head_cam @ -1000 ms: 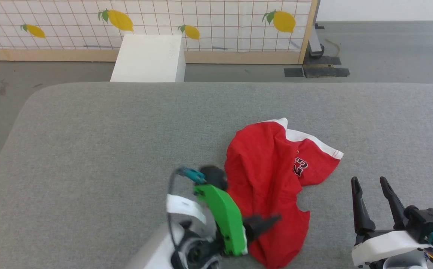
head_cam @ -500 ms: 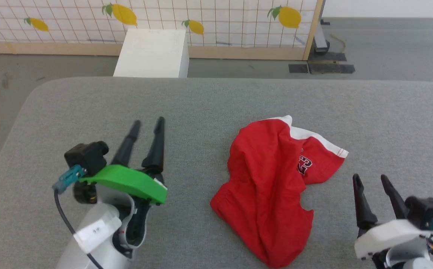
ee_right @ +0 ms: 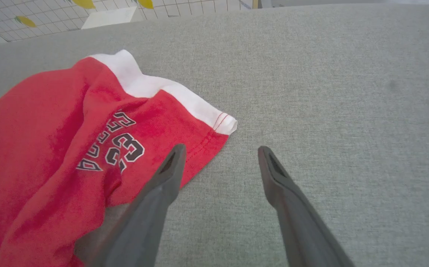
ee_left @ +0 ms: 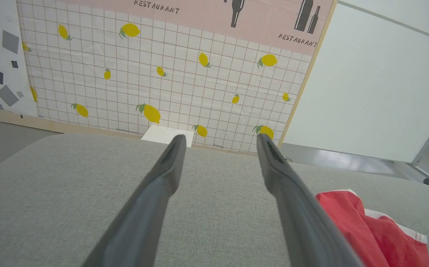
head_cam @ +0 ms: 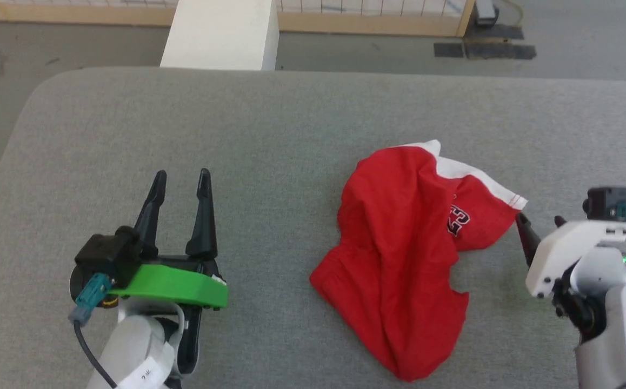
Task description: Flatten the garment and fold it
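Observation:
The garment (head_cam: 399, 254), red shorts with a white trim band, lies crumpled on the grey table (head_cam: 291, 119), right of centre. Its lettering faces up near the right-hand corner. My left gripper (head_cam: 181, 175) stands open and empty well to the garment's left. In the left wrist view, the left gripper (ee_left: 220, 137) points at the far wall, and the garment (ee_left: 366, 233) is at the lower right. My right gripper (head_cam: 539, 219) is open just right of the trimmed corner. In the right wrist view, the right gripper (ee_right: 220, 148) has one fingertip over the garment (ee_right: 51, 141) edge.
A white box (head_cam: 221, 32) stands on the floor just beyond the table's far edge. The table's rounded corner is at the far left. A lemon-patterned wall panel (ee_left: 144, 74) rises behind it. Bare grey surface surrounds the shorts.
My left gripper has left the garment's lower left edge and swung left, open. The right gripper has come closer to the white-trimmed corner. The head camera has tilted down.

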`<state>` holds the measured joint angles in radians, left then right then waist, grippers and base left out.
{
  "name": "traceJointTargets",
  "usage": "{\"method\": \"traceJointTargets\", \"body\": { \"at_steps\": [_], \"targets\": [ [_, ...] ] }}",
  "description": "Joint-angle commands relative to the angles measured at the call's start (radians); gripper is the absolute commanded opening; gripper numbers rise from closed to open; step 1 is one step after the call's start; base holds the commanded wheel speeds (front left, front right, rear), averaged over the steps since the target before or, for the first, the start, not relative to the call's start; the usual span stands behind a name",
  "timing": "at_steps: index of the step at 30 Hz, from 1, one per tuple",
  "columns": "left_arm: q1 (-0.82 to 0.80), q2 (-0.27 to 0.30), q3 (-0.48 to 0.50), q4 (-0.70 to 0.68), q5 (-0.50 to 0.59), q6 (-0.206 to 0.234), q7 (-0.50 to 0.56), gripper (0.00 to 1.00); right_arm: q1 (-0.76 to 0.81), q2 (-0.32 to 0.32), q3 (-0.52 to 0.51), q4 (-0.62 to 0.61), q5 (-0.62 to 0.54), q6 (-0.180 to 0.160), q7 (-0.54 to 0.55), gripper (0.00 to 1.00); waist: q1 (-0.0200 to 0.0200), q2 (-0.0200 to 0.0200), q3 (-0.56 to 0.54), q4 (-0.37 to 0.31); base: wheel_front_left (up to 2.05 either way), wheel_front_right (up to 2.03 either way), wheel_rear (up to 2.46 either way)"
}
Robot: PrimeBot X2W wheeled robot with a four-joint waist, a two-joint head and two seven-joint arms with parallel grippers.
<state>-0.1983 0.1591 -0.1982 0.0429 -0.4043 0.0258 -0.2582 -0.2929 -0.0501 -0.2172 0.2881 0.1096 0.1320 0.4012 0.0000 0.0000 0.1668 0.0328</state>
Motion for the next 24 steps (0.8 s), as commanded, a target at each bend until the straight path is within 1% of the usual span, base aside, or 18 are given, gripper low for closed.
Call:
{"method": "traceJointTargets", "body": {
  "at_steps": [1, 2, 5, 10, 15, 16, 17, 18, 21, 22, 24],
  "targets": [
    [0.023, -0.013, 0.014, -0.010, 0.015, -0.010, -0.003, 1.00, -0.033, 0.000, -0.009, 0.003, -0.021, -0.001, 0.049, 1.00, 0.0000, 0.0000, 0.042, 0.028, 0.00, 0.00, 0.00],
    [0.034, -0.036, 0.039, -0.024, 0.034, -0.024, -0.003, 1.00, -0.068, 0.000, -0.024, -0.005, -0.073, -0.001, 0.145, 1.00, 0.0000, 0.0000, 0.073, 0.048, 0.00, 0.00, 0.00],
    [0.036, -0.056, 0.058, -0.034, 0.052, -0.042, -0.003, 1.00, -0.097, 0.000, -0.029, -0.012, -0.105, -0.001, 0.227, 1.00, 0.0000, 0.0000, 0.103, 0.064, 0.00, 0.00, 0.00],
    [0.033, -0.083, 0.078, -0.036, 0.071, -0.067, -0.003, 1.00, -0.116, 0.000, -0.014, -0.017, -0.135, -0.001, 0.311, 1.00, 0.0000, 0.0000, 0.140, 0.083, 0.00, 0.00, 0.00],
    [0.024, -0.097, 0.085, -0.031, 0.085, -0.084, -0.003, 1.00, -0.107, 0.000, 0.008, -0.013, -0.140, -0.001, 0.369, 1.00, 0.0000, 0.0000, 0.156, 0.095, 0.00, 0.00, 0.00],
    [0.021, -0.102, 0.089, -0.028, 0.089, -0.092, -0.004, 1.00, -0.099, 0.000, 0.013, -0.017, -0.137, -0.001, 0.396, 0.36, 0.0000, 0.0000, 0.157, 0.097, 0.00, 0.00, 0.00],
    [0.022, -0.103, 0.090, -0.026, 0.090, -0.094, -0.004, 1.00, -0.097, 0.000, 0.014, -0.023, -0.137, -0.001, 0.400, 0.02, 0.0000, 0.0000, 0.156, 0.096, 0.00, 0.00, 0.00],
    [0.023, -0.104, 0.091, -0.023, 0.091, -0.096, -0.004, 1.00, -0.095, -0.002, 0.014, -0.033, -0.139, -0.001, 0.398, 0.00, 0.0000, 0.0000, 0.154, 0.095, 0.00, 0.00, 0.00],
    [0.026, -0.106, 0.089, -0.015, 0.093, -0.103, -0.004, 1.00, -0.089, -0.019, 0.007, -0.057, -0.133, -0.001, 0.398, 0.00, 0.0000, 0.0000, 0.146, 0.092, 0.00, 0.00, 0.00],
    [0.032, -0.108, 0.088, -0.010, 0.092, -0.108, -0.004, 1.00, -0.070, -0.051, 0.000, -0.094, -0.113, -0.001, 0.413, 0.00, 0.0000, 0.0000, 0.132, 0.088, 0.00, 0.00, 0.00],
    [0.037, -0.108, 0.087, -0.007, 0.089, -0.110, -0.004, 1.00, -0.047, -0.076, -0.019, -0.127, -0.102, -0.001, 0.433, 0.00, 0.0000, 0.0000, 0.122, 0.085, 0.00, 0.00, 0.00]
  ]
}}
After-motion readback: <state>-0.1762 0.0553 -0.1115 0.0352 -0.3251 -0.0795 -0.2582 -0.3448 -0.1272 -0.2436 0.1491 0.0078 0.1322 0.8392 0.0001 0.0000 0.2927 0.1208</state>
